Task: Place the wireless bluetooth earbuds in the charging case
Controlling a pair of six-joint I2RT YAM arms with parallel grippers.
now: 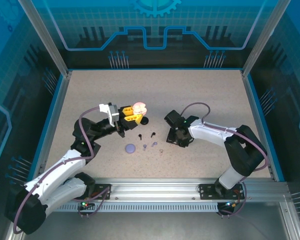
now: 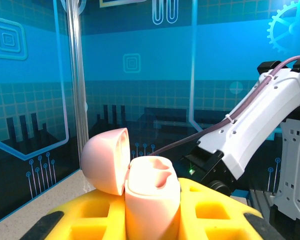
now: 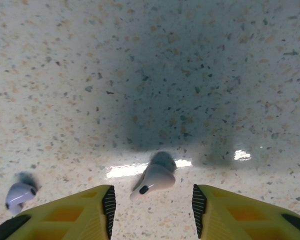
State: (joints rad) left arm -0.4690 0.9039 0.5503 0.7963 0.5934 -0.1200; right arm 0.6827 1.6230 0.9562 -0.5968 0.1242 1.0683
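Speckled table lay inside blue walls. High above it, the left gripper pinched the open pink case, its lid tipped back. The right gripper hung low with fingers spread, a pale earbud lying between them, touching neither. A lavender earbud lay nearby, and two black earbuds lay between the arms.

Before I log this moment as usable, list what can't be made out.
- Left wrist view: pink case, lower body hidden between the yellow fingers and cut by the bottom edge.
- Top view: earbuds too small to tell which way they lie.
- Right wrist view: lavender earbud blurred, shape unclear.
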